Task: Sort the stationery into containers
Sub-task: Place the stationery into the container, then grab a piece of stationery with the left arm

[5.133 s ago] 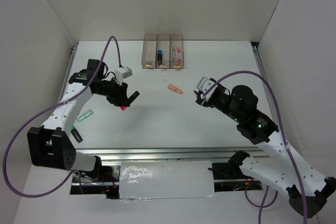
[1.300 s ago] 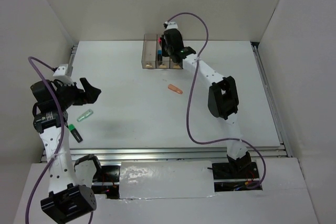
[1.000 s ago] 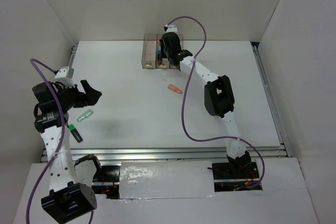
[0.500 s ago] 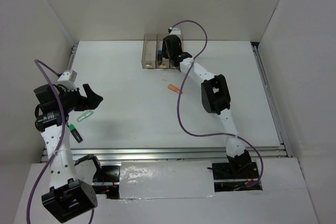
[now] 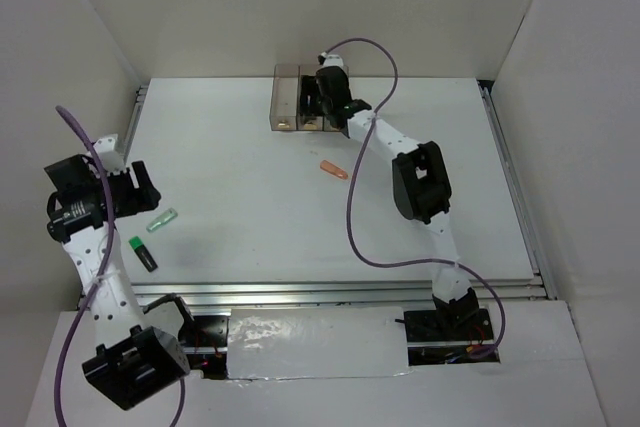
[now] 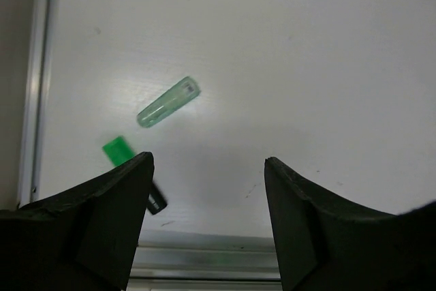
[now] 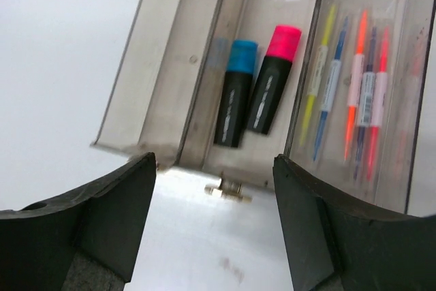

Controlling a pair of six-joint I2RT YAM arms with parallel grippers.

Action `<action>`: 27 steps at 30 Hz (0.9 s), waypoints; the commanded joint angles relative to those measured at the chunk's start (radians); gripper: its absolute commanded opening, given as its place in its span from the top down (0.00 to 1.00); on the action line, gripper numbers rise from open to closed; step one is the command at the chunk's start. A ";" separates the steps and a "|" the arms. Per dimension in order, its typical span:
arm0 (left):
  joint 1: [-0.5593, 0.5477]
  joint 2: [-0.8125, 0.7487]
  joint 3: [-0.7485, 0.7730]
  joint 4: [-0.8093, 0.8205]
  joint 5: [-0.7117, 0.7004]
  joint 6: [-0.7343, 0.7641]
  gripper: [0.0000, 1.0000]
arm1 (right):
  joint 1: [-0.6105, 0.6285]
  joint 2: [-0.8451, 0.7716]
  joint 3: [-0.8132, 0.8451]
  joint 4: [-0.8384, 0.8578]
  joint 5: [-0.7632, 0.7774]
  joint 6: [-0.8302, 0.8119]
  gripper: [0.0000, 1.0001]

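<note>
**Progress:** partly done; three pieces unsorted.

**Containers** (image 7: pixel 170 86), just beyond the right gripper (image 7: pixel 212 168):
- Compartment past its left finger: seemingly empty, though the tinted wall blurs the view.
- Middle compartment, straight ahead of the gap: blue-capped marker (image 7: pixel 235 93) and pink highlighter (image 7: pixel 272 80), side by side.
- Compartment past its right finger: bundle of thin pens (image 7: pixel 354 93).

**Unsorted, on the table:**
- Pale green pen (image 6: pixel 168 102), ahead of the left gripper (image 6: pixel 208 168).
- Green-capped marker (image 6: pixel 119 149), partly hidden behind its left finger.
- Orange-salmon pen (image 5: pixel 334 169), well apart from both grippers.

**Jaws:** both pairs parted, grasping nothing.
</note>
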 commanded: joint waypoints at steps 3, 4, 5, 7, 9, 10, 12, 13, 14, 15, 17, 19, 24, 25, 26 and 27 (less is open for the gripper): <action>0.098 0.125 0.078 -0.105 -0.239 -0.013 0.22 | 0.013 -0.326 -0.166 0.002 -0.060 -0.064 0.26; 0.122 0.154 0.086 -0.110 -0.261 -0.030 0.22 | 0.009 -0.383 -0.189 -0.003 -0.063 -0.071 0.26; 0.136 0.182 0.090 -0.114 -0.284 -0.055 0.21 | 0.002 -0.411 -0.239 -0.011 -0.066 -0.085 0.26; 0.168 0.260 0.090 -0.110 -0.333 -0.069 0.23 | -0.007 -0.482 -0.281 -0.018 -0.066 -0.111 0.27; 0.175 0.340 0.093 -0.117 -0.345 -0.055 0.31 | -0.024 -0.521 -0.341 -0.026 -0.063 -0.125 0.28; 0.178 0.363 0.096 -0.126 -0.350 -0.040 0.31 | -0.030 -0.555 -0.373 -0.028 -0.058 -0.136 0.28; 0.184 0.415 0.084 -0.119 -0.361 -0.026 0.33 | -0.054 -0.576 -0.390 -0.038 -0.053 -0.140 0.29; 0.185 0.426 0.076 -0.099 -0.365 -0.018 0.32 | -0.062 -0.590 -0.396 -0.044 -0.046 -0.140 0.29; 0.191 0.447 0.061 -0.090 -0.373 -0.015 0.30 | -0.068 -0.593 -0.395 -0.057 -0.041 -0.136 0.29; 0.196 0.460 0.060 -0.088 -0.382 -0.015 0.30 | -0.083 -0.604 -0.396 -0.057 -0.038 -0.133 0.29; 0.214 0.489 0.050 -0.081 -0.384 -0.012 0.30 | -0.093 -0.621 -0.419 -0.037 -0.033 -0.136 0.30; 0.221 0.512 0.047 -0.071 -0.399 -0.018 0.29 | -0.094 -0.644 -0.432 -0.035 -0.029 -0.145 0.30; 0.217 0.630 0.038 -0.053 -0.413 -0.032 0.32 | -0.094 -0.652 -0.413 -0.057 -0.043 -0.168 0.30; 0.217 0.650 0.038 -0.056 -0.411 -0.026 0.32 | -0.094 -0.652 -0.412 -0.054 -0.040 -0.170 0.30; 0.217 0.682 0.040 -0.060 -0.401 -0.021 0.32 | -0.096 -0.650 -0.412 -0.054 -0.037 -0.174 0.30; 0.213 0.693 0.040 -0.064 -0.395 -0.017 0.32 | -0.097 -0.652 -0.409 -0.054 -0.034 -0.173 0.30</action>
